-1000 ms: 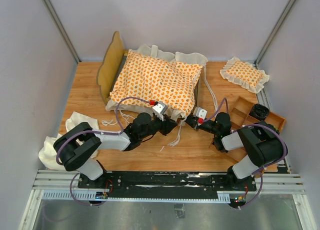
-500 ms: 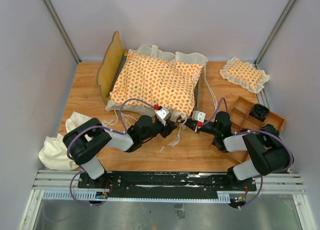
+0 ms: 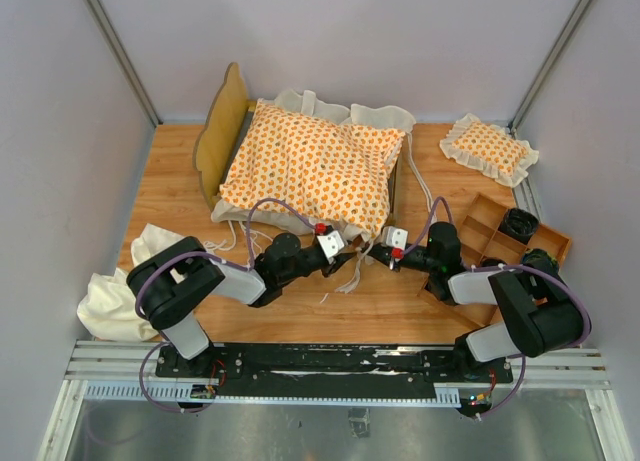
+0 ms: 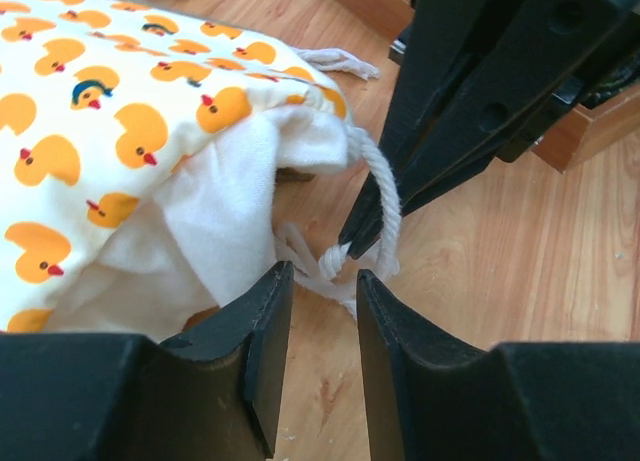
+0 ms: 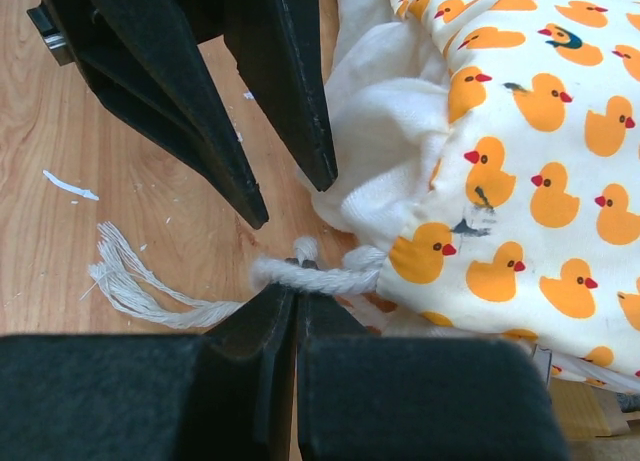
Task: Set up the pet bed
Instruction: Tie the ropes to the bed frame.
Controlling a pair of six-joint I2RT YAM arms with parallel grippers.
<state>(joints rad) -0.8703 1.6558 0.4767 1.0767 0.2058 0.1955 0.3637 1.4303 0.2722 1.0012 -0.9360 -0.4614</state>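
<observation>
Pinching the string (image 5: 325,276) near its knot, the right claw (image 5: 292,293) is fully closed at the bottom centre of its wrist view. The left claw (image 4: 323,278) stands slightly parted and grips nothing. The knotted string end lies just past its tips, low in the middle of the left wrist view. Both claws meet almost tip to tip near the centre of the top view, just below the lower right corner of the duck-printed cushion (image 3: 310,166). The cushion lies on the frame (image 3: 222,131) in the upper middle, on the table (image 3: 400,306).
</observation>
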